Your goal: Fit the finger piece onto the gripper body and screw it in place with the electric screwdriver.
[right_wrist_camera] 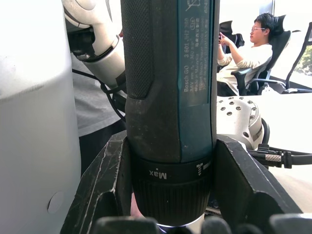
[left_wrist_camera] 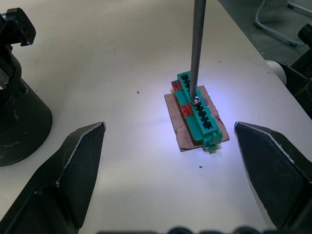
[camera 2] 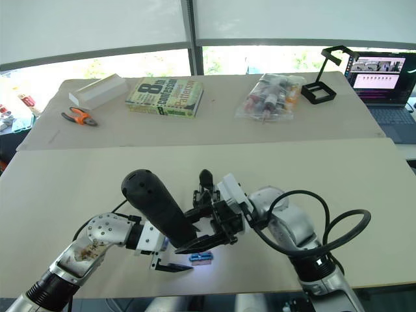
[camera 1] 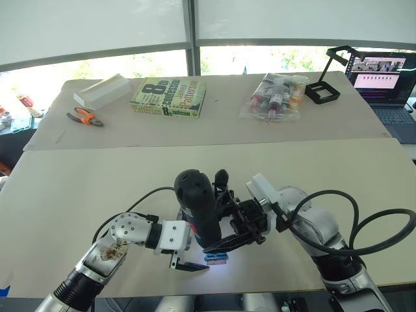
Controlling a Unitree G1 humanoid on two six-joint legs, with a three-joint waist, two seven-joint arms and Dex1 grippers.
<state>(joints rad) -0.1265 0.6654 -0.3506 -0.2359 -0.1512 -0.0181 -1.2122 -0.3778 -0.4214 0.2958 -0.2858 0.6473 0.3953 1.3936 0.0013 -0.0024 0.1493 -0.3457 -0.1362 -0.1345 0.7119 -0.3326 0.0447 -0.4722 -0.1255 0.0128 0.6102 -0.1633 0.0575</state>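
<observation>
Upright, electric screwdriver (right_wrist_camera: 168, 112) between right gripper (right_wrist_camera: 170, 195) fingers

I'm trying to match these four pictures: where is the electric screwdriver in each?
Left eye: the electric screwdriver, low centre, near upright.
Right eye: low centre, leaning left.
Left wrist: its silver bit, on the green block.
Right wrist: its body, in the right tool.
Landmark: the green block.

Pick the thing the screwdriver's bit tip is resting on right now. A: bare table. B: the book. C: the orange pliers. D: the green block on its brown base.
D: in the left wrist view the silver bit of the electric screwdriver comes down onto the green block, lit on the table.
</observation>
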